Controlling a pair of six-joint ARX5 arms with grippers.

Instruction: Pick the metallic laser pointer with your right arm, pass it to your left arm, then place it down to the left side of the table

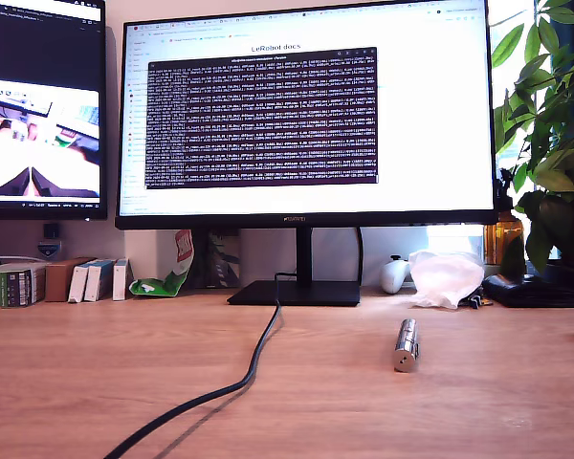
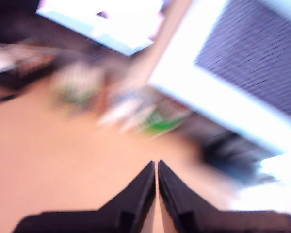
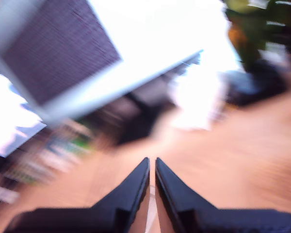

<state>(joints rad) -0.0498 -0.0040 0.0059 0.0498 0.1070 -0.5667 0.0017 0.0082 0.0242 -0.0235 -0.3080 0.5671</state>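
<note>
Metallic laser pointer (image 1: 406, 344) lying alone on the table (image 1: 96, 382).

Toward the table's edge at the exterior view's right, past the black cable (image 1: 231, 387). First gripper (image 2: 156, 167) and second gripper (image 3: 152, 164): tips nearly together, empty.

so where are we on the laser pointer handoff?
Nothing looks done yet. The metallic laser pointer lies on the table, toward the exterior view's right, with no arm near it. In hand: nothing. My first claw and my second claw both look shut and empty in blurred wrist views. Left: the pick, the pass, and the placement on the other side.
</note>
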